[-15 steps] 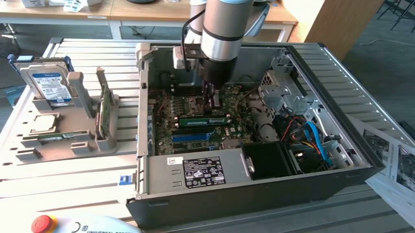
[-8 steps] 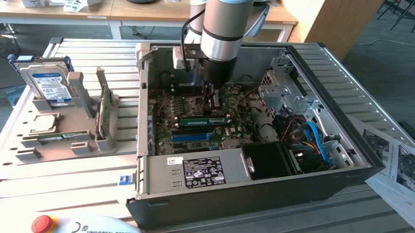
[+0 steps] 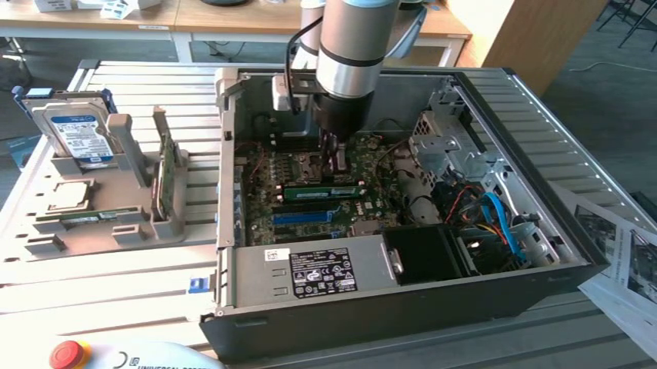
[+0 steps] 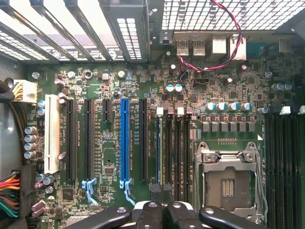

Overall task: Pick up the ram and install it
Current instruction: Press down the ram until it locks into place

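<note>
green ram [image 3: 325, 190] seated on motherboard [image 4: 109, 157]; closed hand [image 4: 159, 210] above it.

Lighting: bright, even daylight on the slatted table [image 3: 154, 92], strongest at its far edge and on the papers [image 3: 626, 261] at its near right corner in the exterior view. Computer case [image 3: 575, 231] interior shaded; arm [image 3: 349, 46] casts soft shadow on the motherboard [image 3: 308, 192]. Mild sheen on the hard drive [image 3: 77, 131] label. Wrist view: evenly lit, sharp centre, dim corners, slight edge curvature.
</note>
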Available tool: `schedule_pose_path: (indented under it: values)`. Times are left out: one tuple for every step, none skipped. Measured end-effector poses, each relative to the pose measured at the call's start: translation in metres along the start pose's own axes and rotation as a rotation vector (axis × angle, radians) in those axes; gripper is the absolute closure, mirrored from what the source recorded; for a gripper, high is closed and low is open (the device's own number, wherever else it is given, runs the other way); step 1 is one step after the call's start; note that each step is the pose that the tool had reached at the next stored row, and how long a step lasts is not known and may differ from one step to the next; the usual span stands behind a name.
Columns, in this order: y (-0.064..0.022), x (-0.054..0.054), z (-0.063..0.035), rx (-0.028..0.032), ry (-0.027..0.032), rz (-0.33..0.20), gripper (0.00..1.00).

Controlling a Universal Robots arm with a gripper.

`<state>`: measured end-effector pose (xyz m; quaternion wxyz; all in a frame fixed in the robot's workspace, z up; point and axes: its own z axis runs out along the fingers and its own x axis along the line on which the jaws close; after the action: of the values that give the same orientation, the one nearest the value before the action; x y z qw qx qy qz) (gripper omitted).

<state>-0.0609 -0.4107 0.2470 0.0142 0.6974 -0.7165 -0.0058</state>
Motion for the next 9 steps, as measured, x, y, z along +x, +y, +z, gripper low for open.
schedule_pose_path:
  values:
    - [0.0000, 0.0000, 0.0000, 0.0000, 0.0000, 0.000, 0.90]
    - [0.0000, 0.0000, 0.0000, 0.0000, 0.0000, 0.000, 0.90]
    - [0.0000, 0.0000, 0.0000, 0.0000, 0.0000, 0.000, 0.90]
    - [0.0000, 0.0000, 0.0002, 0.0000, -0.0001, 0.000, 0.90]
    - [0.0000, -0.0001, 0.0008, 0.0002, -0.0005, 0.000, 0.90]
    - [0.0000, -0.0001, 0.0013, 0.0002, -0.0004, 0.000, 0.90]
    - [0.0000, -0.0001, 0.0019, 0.0000, -0.0001, 0.000, 0.90]
    - [0.0000, -0.0001, 0.0027, 0.0000, -0.0001, 0.000, 0.90]
    - [-0.0001, -0.0001, 0.0035, 0.0000, -0.0001, 0.000, 0.90]
